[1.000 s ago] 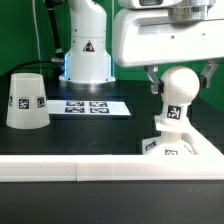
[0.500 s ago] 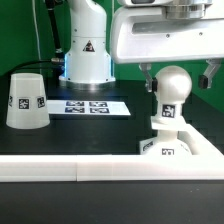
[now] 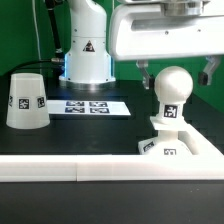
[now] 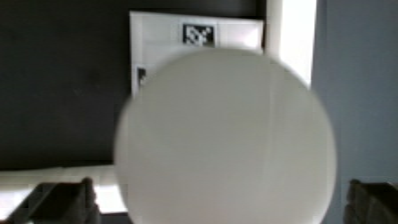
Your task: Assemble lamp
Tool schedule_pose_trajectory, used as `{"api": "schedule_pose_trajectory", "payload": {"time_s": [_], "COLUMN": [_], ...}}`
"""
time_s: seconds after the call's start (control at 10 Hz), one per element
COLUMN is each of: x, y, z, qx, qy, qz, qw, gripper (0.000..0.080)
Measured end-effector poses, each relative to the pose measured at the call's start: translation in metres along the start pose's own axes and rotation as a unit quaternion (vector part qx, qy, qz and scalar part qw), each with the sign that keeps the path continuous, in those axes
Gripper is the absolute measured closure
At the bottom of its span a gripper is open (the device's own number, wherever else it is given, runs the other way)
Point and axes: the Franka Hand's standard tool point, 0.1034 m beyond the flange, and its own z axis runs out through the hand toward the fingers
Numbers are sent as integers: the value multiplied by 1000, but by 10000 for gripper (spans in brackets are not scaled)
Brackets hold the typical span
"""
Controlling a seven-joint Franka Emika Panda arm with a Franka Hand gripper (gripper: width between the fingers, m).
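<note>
The white round-headed bulb [image 3: 172, 92] stands upright with its neck in the low angular base [image 3: 168, 148] at the exterior view's right. My gripper [image 3: 178, 72] hangs over the bulb's head, open, with one finger on each side and a gap to both. In the wrist view the bulb [image 4: 228, 140] fills the middle, and the dark fingers [image 4: 63, 202] sit far apart at the picture's corners, clear of it. The tapered shade [image 3: 27, 100] stands mouth down, alone, at the exterior view's left.
The marker board [image 3: 92, 105] lies flat between the shade and the base. The arm's white pedestal [image 3: 86, 50] stands behind it. A long white rail [image 3: 90, 168] runs along the table's front edge.
The fingers have spread wider and risen slightly, still beside the bulb's head. The bulb, slightly tilted before, now stands straight on the base.
</note>
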Motion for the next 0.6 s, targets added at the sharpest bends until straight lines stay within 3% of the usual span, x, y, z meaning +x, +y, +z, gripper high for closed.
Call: {"api": "schedule_pose_trajectory", "payload": {"time_s": [0.3,0.5,0.6], "x": [-46,-74,-78], "y": [8,29,37], "z": [-21,-26,-24], "qx": [-2,-6,-7], "qy": [12,24,25], "qz": [0,-4,-4], "qw": [1000,1000,1000], "gripper": [100,100,100]}}
